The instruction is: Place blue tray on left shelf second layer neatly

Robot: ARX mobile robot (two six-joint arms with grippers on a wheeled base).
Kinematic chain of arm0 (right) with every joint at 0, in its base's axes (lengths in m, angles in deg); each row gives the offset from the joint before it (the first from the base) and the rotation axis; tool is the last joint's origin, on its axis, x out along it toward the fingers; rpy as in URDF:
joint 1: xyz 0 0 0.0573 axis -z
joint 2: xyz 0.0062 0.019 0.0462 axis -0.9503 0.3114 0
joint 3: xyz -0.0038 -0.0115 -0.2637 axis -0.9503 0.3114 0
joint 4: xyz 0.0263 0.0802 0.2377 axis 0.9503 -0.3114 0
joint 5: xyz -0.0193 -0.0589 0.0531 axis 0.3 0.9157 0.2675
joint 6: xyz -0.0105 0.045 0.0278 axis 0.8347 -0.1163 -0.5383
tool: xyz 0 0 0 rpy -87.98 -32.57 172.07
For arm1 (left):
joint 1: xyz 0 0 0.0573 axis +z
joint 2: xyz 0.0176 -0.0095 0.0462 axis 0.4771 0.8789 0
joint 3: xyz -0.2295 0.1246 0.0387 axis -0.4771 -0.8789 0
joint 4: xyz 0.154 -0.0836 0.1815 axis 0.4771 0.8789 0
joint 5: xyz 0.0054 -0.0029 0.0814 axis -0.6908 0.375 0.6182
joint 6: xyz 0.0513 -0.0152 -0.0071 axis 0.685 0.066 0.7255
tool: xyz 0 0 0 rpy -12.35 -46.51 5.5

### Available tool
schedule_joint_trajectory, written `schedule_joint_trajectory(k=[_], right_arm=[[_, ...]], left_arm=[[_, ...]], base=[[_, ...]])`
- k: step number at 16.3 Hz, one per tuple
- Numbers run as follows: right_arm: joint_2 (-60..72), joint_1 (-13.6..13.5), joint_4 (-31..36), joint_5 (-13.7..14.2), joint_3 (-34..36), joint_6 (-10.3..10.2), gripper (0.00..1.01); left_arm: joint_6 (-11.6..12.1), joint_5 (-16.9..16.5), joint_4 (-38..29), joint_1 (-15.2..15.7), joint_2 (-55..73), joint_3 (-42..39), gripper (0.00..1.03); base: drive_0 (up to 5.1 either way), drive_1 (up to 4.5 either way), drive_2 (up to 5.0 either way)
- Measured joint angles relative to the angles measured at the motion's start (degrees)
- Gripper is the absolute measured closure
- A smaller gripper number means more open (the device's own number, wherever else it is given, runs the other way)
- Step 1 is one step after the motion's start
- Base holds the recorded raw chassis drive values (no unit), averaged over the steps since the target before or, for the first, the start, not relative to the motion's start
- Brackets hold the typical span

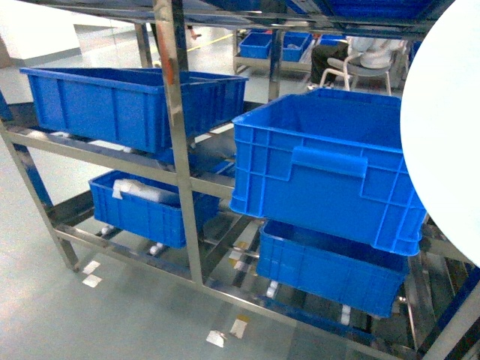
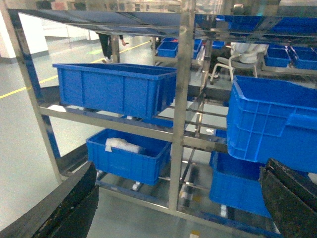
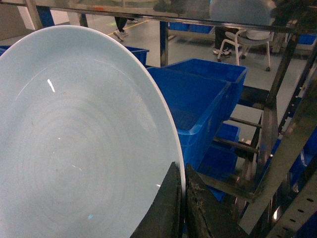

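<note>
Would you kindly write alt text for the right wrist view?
The right tool pinches the rim of the pale blue tray, held on edge and filling the left of the frame. Behind it, blue crates sit on a steel rack.

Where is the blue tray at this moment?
The blue tray is held on edge in the right tool, at the right edge of the head view, beside the tilted blue crate on the steel shelf.

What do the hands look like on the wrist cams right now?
Left hand: two dark, nearly black fingers with a rough, worn matte surface, showing at the lower corners. Right hand: the same dark, scuffed fingers, tapering upward. No cables or markings are visible.
</note>
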Motion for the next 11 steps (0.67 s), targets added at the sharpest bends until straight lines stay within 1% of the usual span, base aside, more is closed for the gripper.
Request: schedule_joint_trajectory(k=[3,11], right_arm=[[0.0,0.0,0.0,0.0,0.0,0.0,0.99],[-0.1,0.0,0.0,0.0,0.0,0.0,0.99]], left_arm=[[0.0,0.0,0.0,0.0,0.0,0.0,0.05],[0.0,0.1,0.0,0.0,0.0,0.0,0.05]], base=[[-1.5,-1.46,-1.5],[-1.7,2.35,-5.8]])
